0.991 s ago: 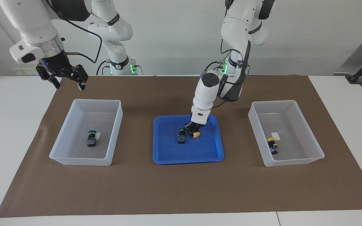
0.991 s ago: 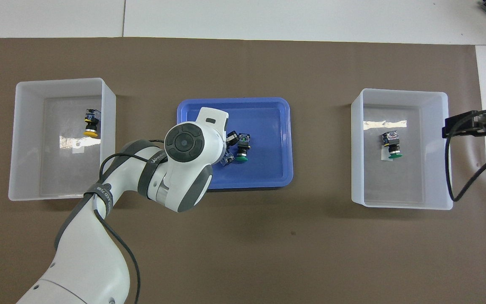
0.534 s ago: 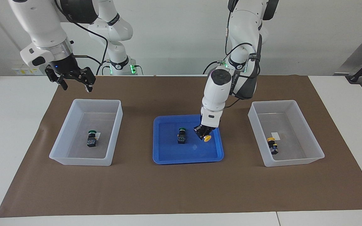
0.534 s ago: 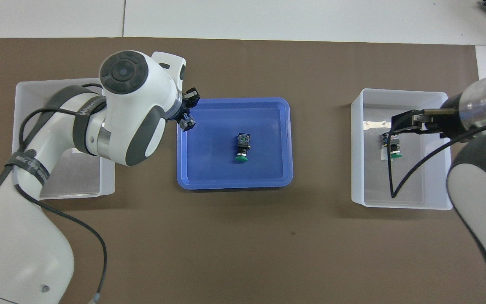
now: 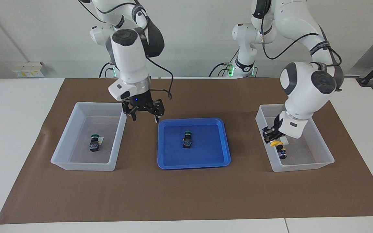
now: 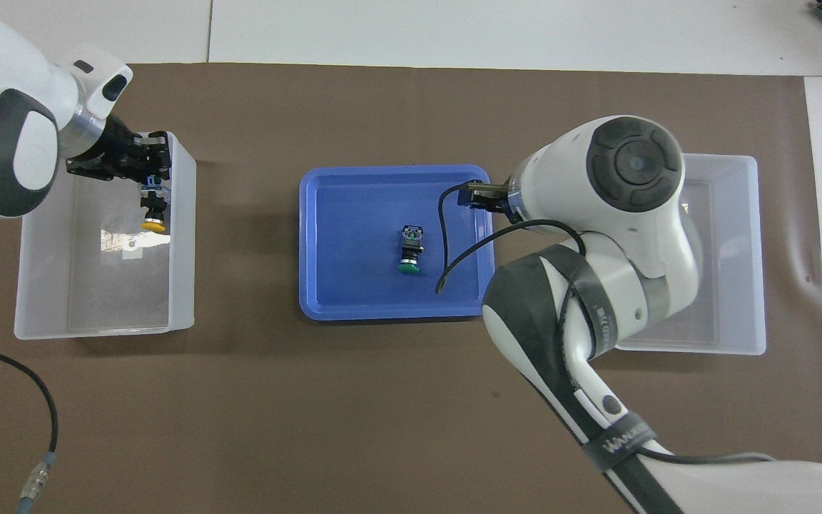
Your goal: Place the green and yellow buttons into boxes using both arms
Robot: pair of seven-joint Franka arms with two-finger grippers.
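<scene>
A green button (image 5: 187,139) lies in the blue tray (image 5: 170,161) mid-bench. The left gripper (image 5: 271,137), jaws closed on a yellow button (image 5: 275,143), hangs in the left arm's box (image 5: 303,166) over another yellow button (image 5: 282,152). The right gripper (image 5: 144,117), jaws open, hovers between the tray and the right arm's box (image 5: 83,165), which holds a green button (image 5: 94,143).

One green-capped black push-button (image 5: 187,138) lies in blue tray (image 5: 206,161); another (image 5: 94,143) in translucent plastic bin (image 5: 76,163). Two yellow-capped buttons: one (image 5: 282,152) in 2nd bin (image 5: 303,166), one (image 5: 275,143) held above it.
</scene>
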